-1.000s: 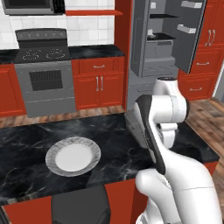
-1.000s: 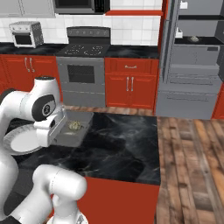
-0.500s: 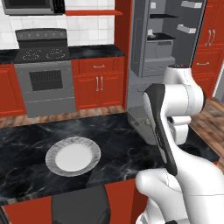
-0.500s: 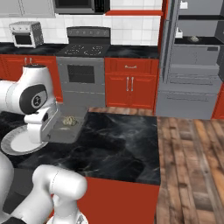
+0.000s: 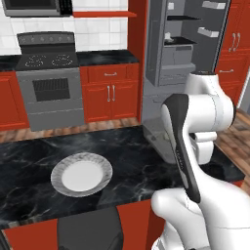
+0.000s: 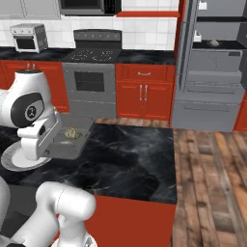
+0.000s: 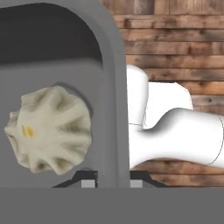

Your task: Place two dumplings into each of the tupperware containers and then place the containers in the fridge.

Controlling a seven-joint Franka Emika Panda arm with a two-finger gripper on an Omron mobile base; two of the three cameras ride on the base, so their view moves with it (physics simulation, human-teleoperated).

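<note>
Fingers [image 7: 113, 175] of mine are pinched on the raised rim of a grey tupperware container [image 7: 65, 78], one dark tip on each side of its wall at the bottom of the hand view; I carry the tray off the worktop, with wooden floor planks [image 7: 175, 39] showing past its edge; one dumpling [image 7: 49, 129], pale and crimped, sits inside it against the near wall, close to my grip; the rest of the tray's floor runs out of the hand view to the left, so I cannot tell what else lies in it.

From the right base view the same container [image 6: 72, 142] hangs beside my wrist, above the black marble worktop [image 6: 130, 159] near its far edge, and the dumpling [image 6: 72, 132] shows as a small beige lump in it; my forearm covers the tray's near end, and my fingers are hidden behind the wrist there.

On the worktop's left part a round pale plate [image 5: 81, 174] lies bare; the right base view shows it [image 6: 12, 159] partly covered by my hand.

Beyond the worktop's right end the fridge [image 5: 188, 53] stands open, with dark shelves; a small thing rests on one shelf [image 6: 214, 43], too small to make out; my upper arm cuts off its lower part in the left base view.
</note>
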